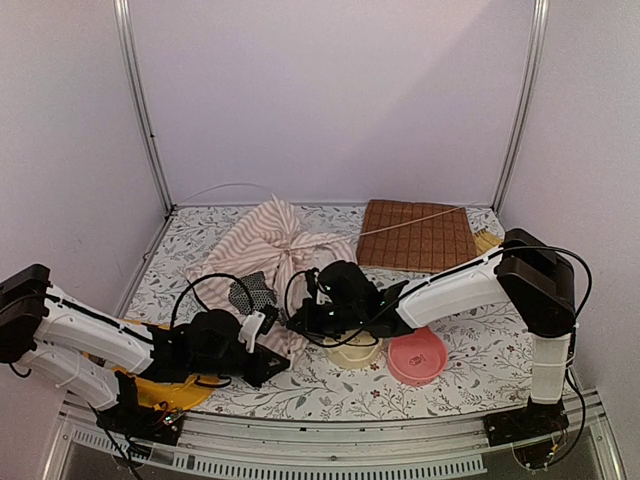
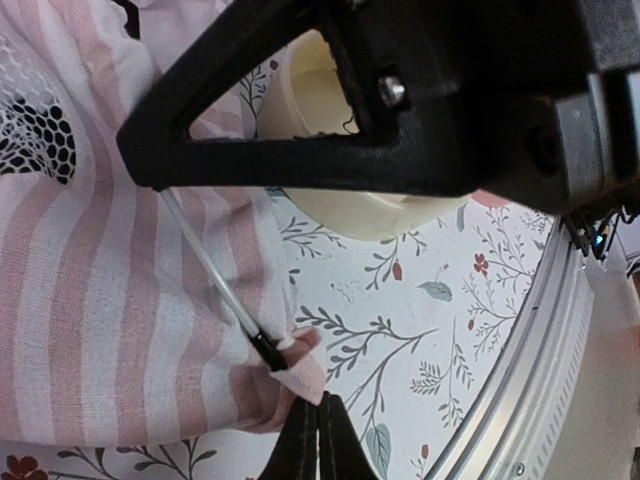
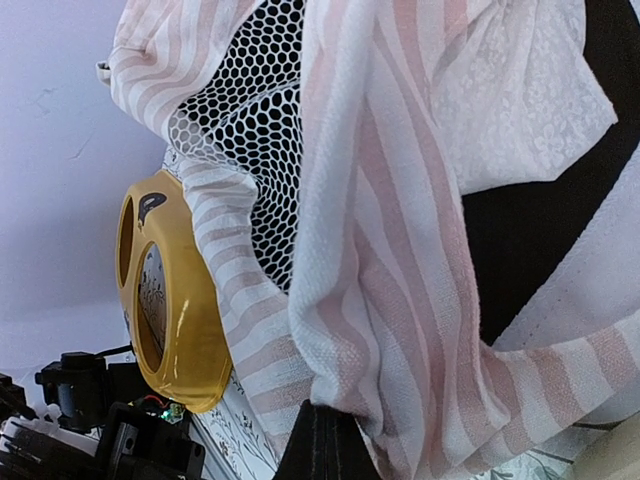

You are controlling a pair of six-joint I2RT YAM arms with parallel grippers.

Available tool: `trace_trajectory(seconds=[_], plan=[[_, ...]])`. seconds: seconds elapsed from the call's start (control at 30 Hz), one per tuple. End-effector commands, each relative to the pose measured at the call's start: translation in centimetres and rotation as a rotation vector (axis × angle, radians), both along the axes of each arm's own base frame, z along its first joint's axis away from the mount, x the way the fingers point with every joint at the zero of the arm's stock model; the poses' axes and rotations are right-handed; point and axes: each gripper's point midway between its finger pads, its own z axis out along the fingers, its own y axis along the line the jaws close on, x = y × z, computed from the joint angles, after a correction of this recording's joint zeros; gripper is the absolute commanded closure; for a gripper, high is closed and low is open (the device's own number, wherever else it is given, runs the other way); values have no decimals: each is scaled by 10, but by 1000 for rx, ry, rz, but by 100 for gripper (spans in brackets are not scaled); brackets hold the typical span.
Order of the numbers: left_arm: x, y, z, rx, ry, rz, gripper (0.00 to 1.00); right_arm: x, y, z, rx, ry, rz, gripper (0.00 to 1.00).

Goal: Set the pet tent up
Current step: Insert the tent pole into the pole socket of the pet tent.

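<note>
The tent is judged to be at an early stage of setting up: nothing is raised into shape yet, and the cloth is being gathered and spread by both arms. The pet tent (image 1: 270, 250) lies collapsed in the middle of the table (image 1: 470, 370), a crumpled heap of pink-and-white stripes with a patch of white mesh showing, just left of the cream bowl (image 1: 352, 350) and of the brown mat (image 1: 415, 235).

The right gripper (image 3: 325, 412) is closed on a fold of striped cloth, which is drawn up out of its tips. The left gripper (image 2: 318, 402) is closed too, its tips touching a corner of the fabric where 1 thin clear pole (image 2: 210, 270) ends in a dark cap (whether that corner is actually pinched cannot be told).

For the next move, the 2 grips would need to be drawn apart so that the cloth is opened and the pole is allowed to bow. Care is called for near the cream bowl, which sits just beside the corner. The fabric looks thin and limp, and slipping is likely.
</note>
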Motion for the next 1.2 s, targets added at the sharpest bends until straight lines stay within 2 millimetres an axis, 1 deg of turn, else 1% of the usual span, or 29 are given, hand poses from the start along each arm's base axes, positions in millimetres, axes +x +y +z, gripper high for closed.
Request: trace_trajectory(seconds=[0.0, 0.1, 0.17, 0.2, 0.27, 0.37, 0.47, 0.57, 0.63, 0.67, 0.73, 0.77, 0.83, 0.9, 1.07, 1.17], plan=[[15, -11, 21, -87, 3, 46, 100, 6, 5, 16, 26, -72, -14, 100], [20, -6, 14, -57, 31, 89, 100, 1, 3, 11, 10, -73, -9, 100], [21, -5, 10, -37, 44, 94, 99, 0, -2, 8, 1, -70, -13, 100], [20, -5, 10, -35, 47, 89, 96, -1, -3, 6, -4, -68, -14, 100], [18, -4, 11, -42, 55, 90, 85, -2, -5, 3, -10, -63, -14, 100], [18, 0, 15, -52, 53, 105, 76, -3, -8, 0, -17, -57, -18, 100], [19, 5, 22, -56, 38, 122, 73, -2, -8, 0, -14, -57, -22, 100], [23, 13, 18, 1, 33, 158, 71, -2, -7, 3, -9, -63, -22, 100], [27, 19, 13, 64, 39, 189, 65, -1, -8, 6, -7, -69, -24, 100], [29, 22, 10, 91, 44, 203, 64, -1, -8, 7, -5, -73, -25, 100], [33, 25, 11, 117, 35, 224, 61, 0, -9, 11, 0, -80, -27, 100], [34, 25, 12, 123, 27, 228, 58, -1, -9, 13, 2, -84, -27, 100], [39, 26, 15, 151, -2, 236, 55, 0, -10, 14, 4, -87, -30, 100], [45, 22, 18, 186, -35, 221, 53, -1, -10, 14, 5, -87, -28, 100], [51, 18, 5, 300, -68, 176, 48, -2, -10, 13, 5, -85, -27, 100], [55, 16, -3, 355, -69, 175, 46, -1, -9, 13, 8, -85, -26, 100]])
